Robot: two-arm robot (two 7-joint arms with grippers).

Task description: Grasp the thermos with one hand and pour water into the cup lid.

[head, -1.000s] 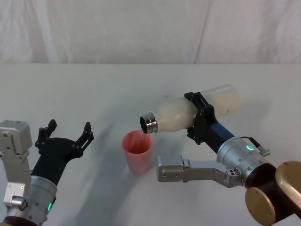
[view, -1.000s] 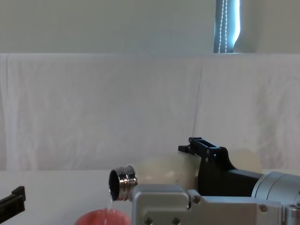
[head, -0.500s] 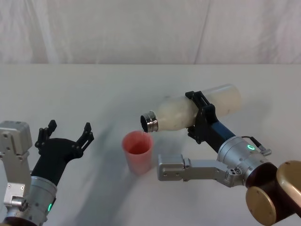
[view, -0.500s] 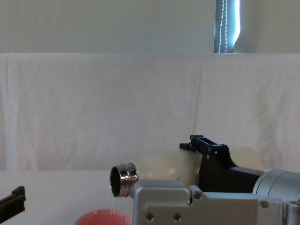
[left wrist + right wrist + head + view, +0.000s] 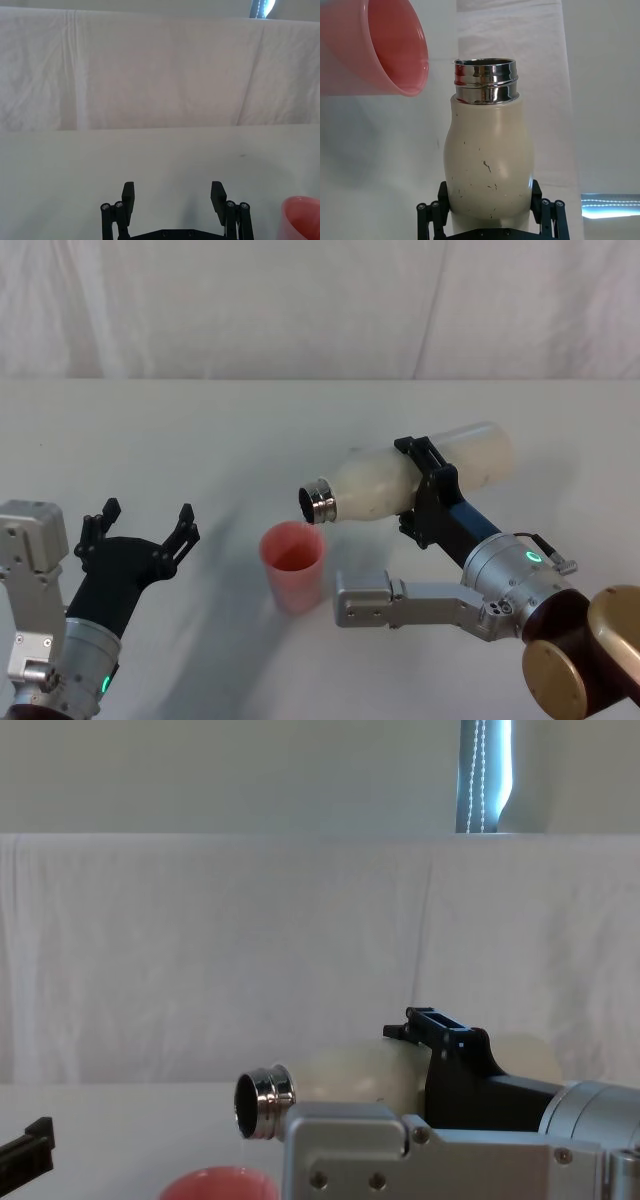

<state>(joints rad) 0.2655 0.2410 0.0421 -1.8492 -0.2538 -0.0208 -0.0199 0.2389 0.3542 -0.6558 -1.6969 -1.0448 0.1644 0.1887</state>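
Observation:
My right gripper (image 5: 422,485) is shut on the cream-white thermos (image 5: 400,481), holding it nearly horizontal above the table. Its steel neck (image 5: 319,502) points left, just above and right of the pink cup lid (image 5: 293,563). I see no water stream at the neck. The right wrist view shows the speckled thermos (image 5: 488,170) between the jaws and the cup lid (image 5: 375,47) beside its mouth. From the chest, the thermos neck (image 5: 260,1105) hangs over the cup lid's rim (image 5: 218,1183). My left gripper (image 5: 140,525) rests open at the near left, and also shows as the left gripper (image 5: 173,196).
A white cloth hangs as a backdrop (image 5: 320,300) behind the table. A silver bracket of the right arm (image 5: 400,602) lies close to the right of the cup lid.
The thermos has tipped back slightly, its neck rising a little. The thin stream of water seen falling into the cup lid earlier has stopped. The left gripper has barely moved.

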